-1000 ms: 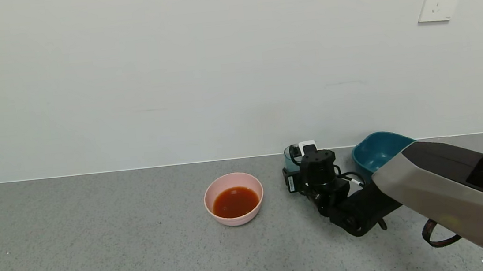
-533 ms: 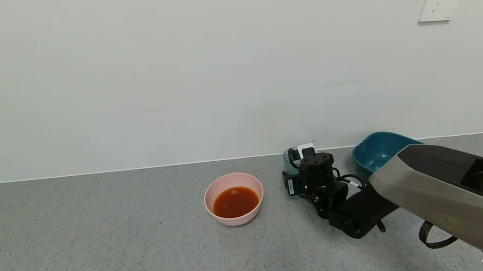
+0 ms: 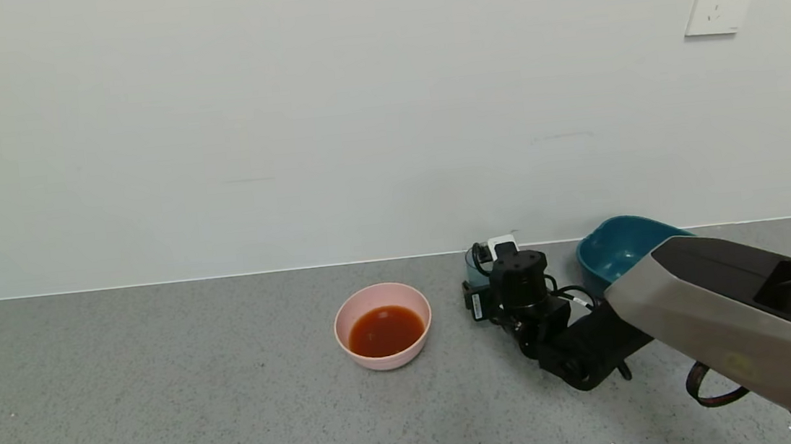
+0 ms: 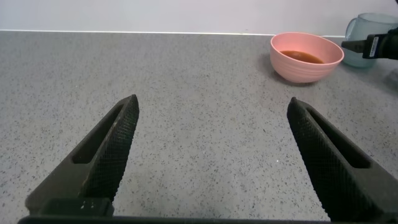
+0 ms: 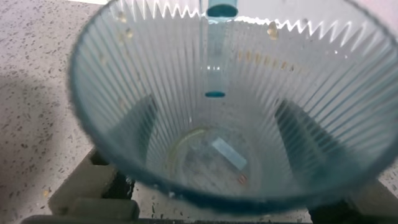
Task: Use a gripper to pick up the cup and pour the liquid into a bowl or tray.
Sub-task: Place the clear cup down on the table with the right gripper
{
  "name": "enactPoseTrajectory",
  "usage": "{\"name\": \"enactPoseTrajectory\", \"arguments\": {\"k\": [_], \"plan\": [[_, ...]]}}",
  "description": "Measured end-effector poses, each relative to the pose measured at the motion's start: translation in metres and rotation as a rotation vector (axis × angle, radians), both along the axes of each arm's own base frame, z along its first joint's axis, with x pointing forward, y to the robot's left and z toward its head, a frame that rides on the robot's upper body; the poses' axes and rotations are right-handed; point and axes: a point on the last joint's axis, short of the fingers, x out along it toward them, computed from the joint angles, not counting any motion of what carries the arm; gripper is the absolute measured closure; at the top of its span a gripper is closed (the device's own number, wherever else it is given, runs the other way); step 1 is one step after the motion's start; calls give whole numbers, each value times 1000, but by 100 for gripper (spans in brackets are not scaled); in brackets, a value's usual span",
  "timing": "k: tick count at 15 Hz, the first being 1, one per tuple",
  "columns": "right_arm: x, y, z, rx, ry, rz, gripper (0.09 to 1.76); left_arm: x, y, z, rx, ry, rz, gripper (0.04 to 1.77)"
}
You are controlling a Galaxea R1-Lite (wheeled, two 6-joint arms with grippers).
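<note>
Grey desk (image 3: pixel 168 418) against a white wall. My right gripper (image 3: pixel 497 259) is releasing the empty cup (image 5: pixel 217 124) near the desk's back edge, beside the bowl (image 3: pixel 380 296) holding the liquid (image 3: pixel 385 330). My left gripper (image 4: pixel 211 155) is open.

head view high, wrist views low, sharing bowl (image 3: pixel 383 325)

Bare counter (image 3: pixel 130 407) left of bowl (image 3: pixel 383 325); tub (image 3: pixel 616 248) crowds right.

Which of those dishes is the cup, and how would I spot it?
Start at the grey counter by the white wall, and go right past the pink bowl of red liquid. The cup sits behind the right arm's black tool: pale, see-through, ribbed, narrower than the bowl and dark teal tub.
</note>
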Motion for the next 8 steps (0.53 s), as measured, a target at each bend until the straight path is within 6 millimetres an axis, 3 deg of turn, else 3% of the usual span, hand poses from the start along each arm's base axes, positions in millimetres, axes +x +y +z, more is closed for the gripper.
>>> {"name": "enactPoseTrajectory", "arguments": {"k": [8], "plan": [[-4,-3,3,-15,28,3,21,0,0,0,0,0,0,9]]}}
